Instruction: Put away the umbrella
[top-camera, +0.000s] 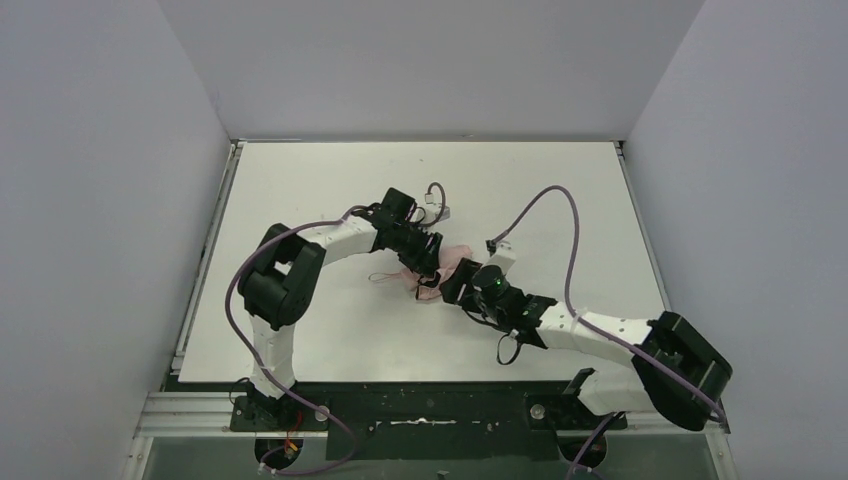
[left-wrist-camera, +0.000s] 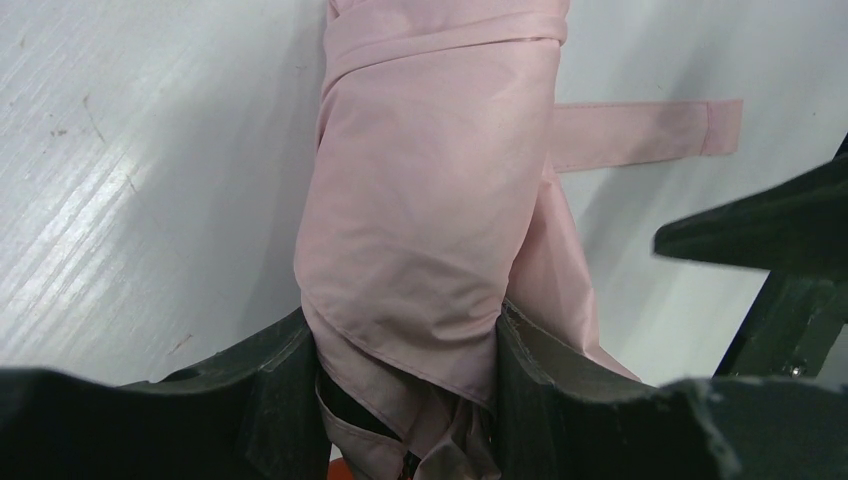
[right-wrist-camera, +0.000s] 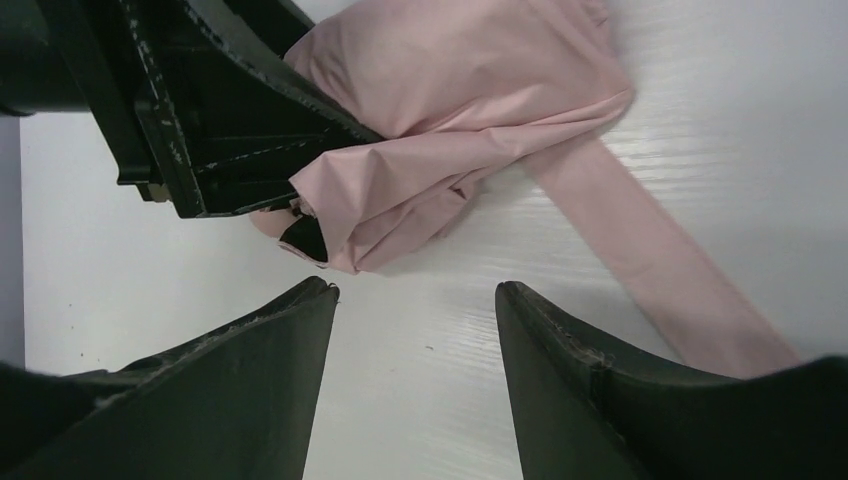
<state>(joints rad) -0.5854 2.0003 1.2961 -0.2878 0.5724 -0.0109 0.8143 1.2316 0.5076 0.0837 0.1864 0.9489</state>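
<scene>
The umbrella (top-camera: 441, 268) is lying on the table (top-camera: 300, 180) near its middle, between the two arms' ends. The left gripper (left-wrist-camera: 408, 380) is sitting around the umbrella's bundled end, one finger pressing on each side of it. The right gripper (right-wrist-camera: 415, 320) is standing just beside the umbrella, on the right and nearer the table's front edge, its jaws apart over bare table. The strap (right-wrist-camera: 660, 260) is lying flat on the table, reaching out from the bundle past the right gripper's finger.
</scene>
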